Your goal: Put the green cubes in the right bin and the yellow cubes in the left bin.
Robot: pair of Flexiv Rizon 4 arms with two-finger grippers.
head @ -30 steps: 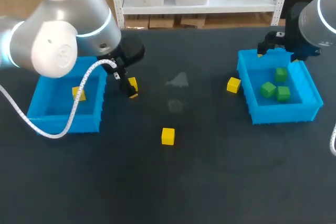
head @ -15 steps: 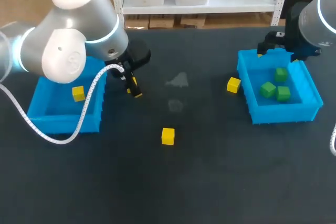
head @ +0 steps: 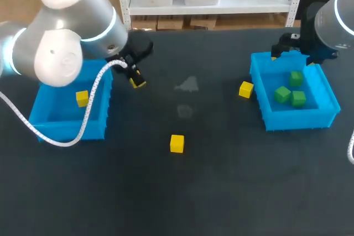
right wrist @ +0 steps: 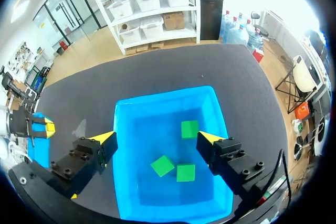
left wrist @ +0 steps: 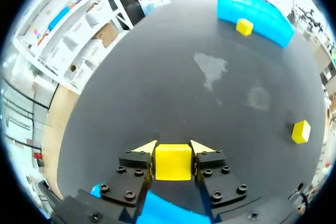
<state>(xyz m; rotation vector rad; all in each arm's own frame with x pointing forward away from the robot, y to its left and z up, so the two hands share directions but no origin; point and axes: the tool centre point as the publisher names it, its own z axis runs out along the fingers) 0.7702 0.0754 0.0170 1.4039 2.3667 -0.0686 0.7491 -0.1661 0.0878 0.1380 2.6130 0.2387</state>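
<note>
My left gripper point(head: 135, 78) is shut on a yellow cube point(head: 138, 83), held just off the right side of the left blue bin point(head: 66, 130). In the left wrist view the cube point(left wrist: 172, 162) fills the gap between the yellow-tipped fingers point(left wrist: 144, 148). One yellow cube point(head: 82, 98) lies in the left bin. Another yellow cube point(head: 176, 143) sits mid-table, and a third point(head: 246, 89) rests beside the right bin point(head: 301, 119). Three green cubes point(head: 282, 94) lie in that bin. My right gripper point(right wrist: 156, 139) hangs open over the right bin point(right wrist: 157, 121), above the green cubes point(right wrist: 163, 166).
A pale smudge point(head: 188, 85) marks the dark tabletop between the bins. The left wrist view shows the mid-table yellow cube point(left wrist: 301, 131) ahead to one side and the far yellow cube point(left wrist: 244, 26) against the right bin point(left wrist: 257, 11).
My left gripper closed on the yellow cube and lifted it slightly up and back, beside the left bin. The right arm has stayed still.
</note>
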